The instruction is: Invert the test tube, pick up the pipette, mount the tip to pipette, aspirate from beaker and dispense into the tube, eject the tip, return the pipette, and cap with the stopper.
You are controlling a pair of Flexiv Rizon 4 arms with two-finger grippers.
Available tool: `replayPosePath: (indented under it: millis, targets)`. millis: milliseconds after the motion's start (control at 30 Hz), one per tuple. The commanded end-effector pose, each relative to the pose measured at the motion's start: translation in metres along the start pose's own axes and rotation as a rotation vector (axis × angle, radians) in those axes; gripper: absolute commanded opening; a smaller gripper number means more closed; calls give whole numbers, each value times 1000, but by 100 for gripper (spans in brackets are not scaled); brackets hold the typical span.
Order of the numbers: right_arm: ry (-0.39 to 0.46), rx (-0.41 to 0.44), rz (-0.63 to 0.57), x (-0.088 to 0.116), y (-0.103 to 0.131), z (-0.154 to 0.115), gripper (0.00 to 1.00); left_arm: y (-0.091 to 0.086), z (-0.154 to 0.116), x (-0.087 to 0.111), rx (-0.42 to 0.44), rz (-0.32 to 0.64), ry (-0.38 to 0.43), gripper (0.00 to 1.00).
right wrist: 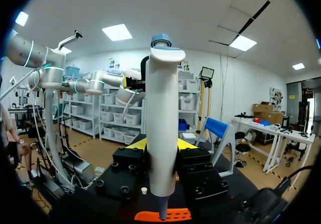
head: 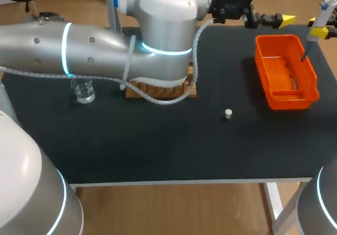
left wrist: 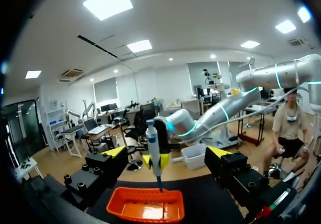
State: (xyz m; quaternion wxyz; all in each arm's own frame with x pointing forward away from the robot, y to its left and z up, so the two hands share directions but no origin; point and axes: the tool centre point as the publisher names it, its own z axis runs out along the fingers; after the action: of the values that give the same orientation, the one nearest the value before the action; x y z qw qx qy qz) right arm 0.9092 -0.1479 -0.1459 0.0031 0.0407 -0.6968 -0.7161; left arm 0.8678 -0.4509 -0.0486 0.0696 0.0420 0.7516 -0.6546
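Step in hand: by my reading, ejecting the tip, since the pipette hangs over the waste bin with the tip on it
Pipette: the pipette [right wrist: 163,108] stands nearly upright in the right gripper [right wrist: 160,143], plunger end up, high at the table's far right corner
Tip: the dark blue tip [head: 304,53] points down from the pipette's lower end
Bin: the orange bin [head: 287,100] lies directly under the tip, its long side running from the far edge toward the robot
Key relation: the pipette's long axis runs down into the open bin, with the tip above the floor and apart from it, so a released tip should fall inside the walls
Right fingers: clamped on the pipette body from both sides, yellow tips either side of it
Left gripper: the left gripper [left wrist: 168,151] hovers beside the bin facing the pipette, fingers wide apart and holding nothing
Nearer arm: the right, which already has the pipette, so the eject looks to be its job
Stopper: the small white stopper [head: 228,114] sits alone on the black mat, nearer the robot than the bin and well apart from it
Beaker: the glass beaker [head: 84,92] stands at the mat's left
Rack: the wooden rack [head: 158,90] is partly hidden under the left arm
Test tube: I cannot see it
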Motion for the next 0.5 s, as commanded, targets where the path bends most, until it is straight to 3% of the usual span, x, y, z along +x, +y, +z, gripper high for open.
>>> replayPosePath:
  millis: [33, 267, 500]
  targets:
    - [3, 3, 1, -1, 1, -1, 0, -1, -41, 3, -38, 24, 82, 100]
    - [3, 3, 1, -1, 1, -1, 0, 0, -69, 16, -78, 54, 53, 100]
    - [3, 3, 1, -1, 1, -1, 0, 10, -94, 39, -74, -29, 26, 100]
